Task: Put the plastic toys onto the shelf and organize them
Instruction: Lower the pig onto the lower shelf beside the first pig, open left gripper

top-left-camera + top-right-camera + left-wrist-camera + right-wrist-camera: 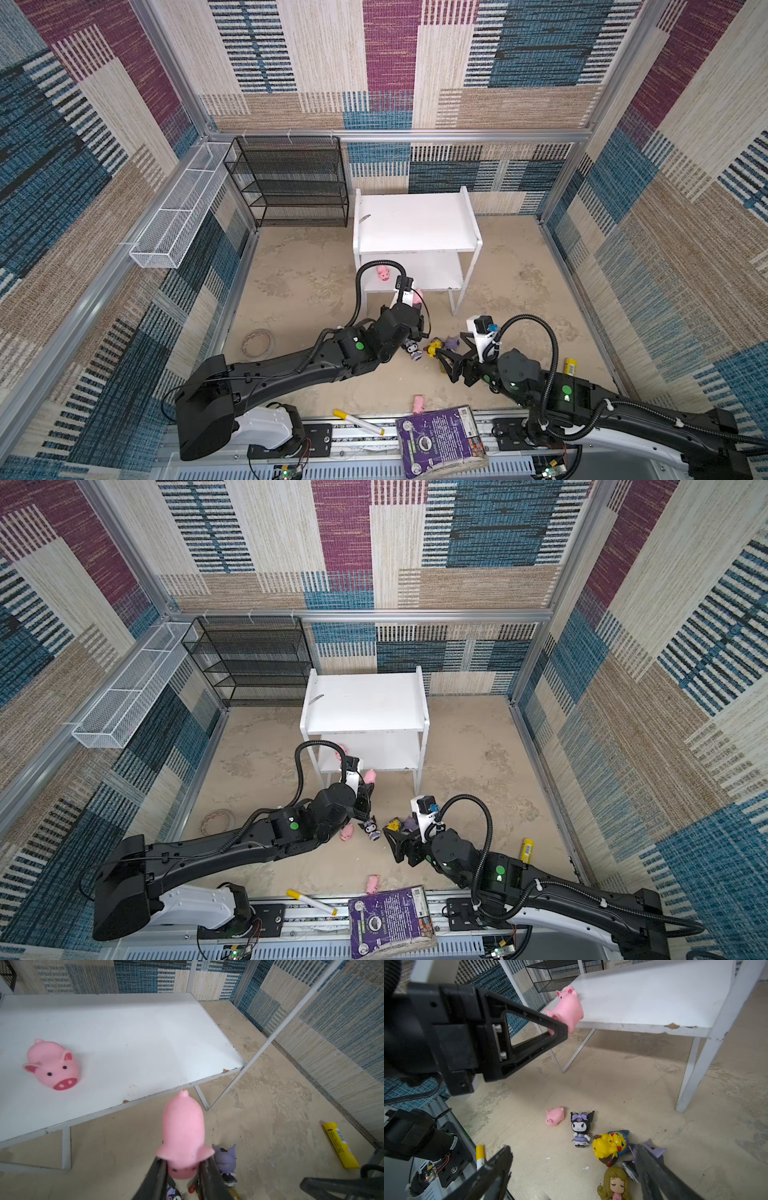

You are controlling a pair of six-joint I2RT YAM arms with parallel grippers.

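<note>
My left gripper is shut on a pink pig, held just off the front edge of the white shelf's lower board. A second pig lies on that board. In a top view the held pig shows at the shelf's front. My right gripper is open over the floor with nothing between its fingers. Below it are a pig, a black-purple eared toy, a yellow blue-hooded one, a lilac one and a blonde girl. Another pig lies near the book.
A black wire rack and a long white wire basket stand at the back left. A yellow-capped marker and a purple book lie at the front edge. A yellow tube lies right, a tape ring left.
</note>
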